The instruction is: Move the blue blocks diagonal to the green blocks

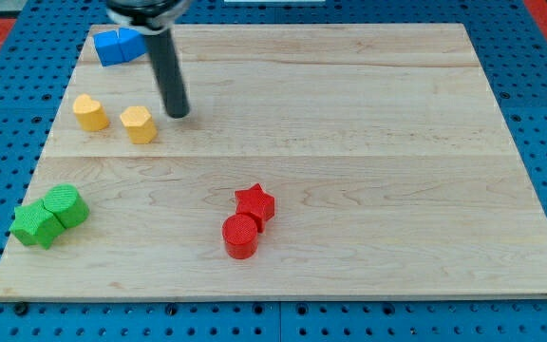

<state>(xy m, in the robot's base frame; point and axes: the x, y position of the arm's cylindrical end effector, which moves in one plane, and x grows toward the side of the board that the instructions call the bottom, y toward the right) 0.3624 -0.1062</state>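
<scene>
The blue blocks sit together at the board's top left corner, partly behind the rod. A green cylinder and a green star-like block touch each other at the bottom left. My tip rests on the board below and to the right of the blue blocks, just right of a yellow block.
Two yellow blocks lie at the left: a heart-like one and a hexagonal one. A red star and a red cylinder touch near the bottom middle. The wooden board lies on a blue pegboard.
</scene>
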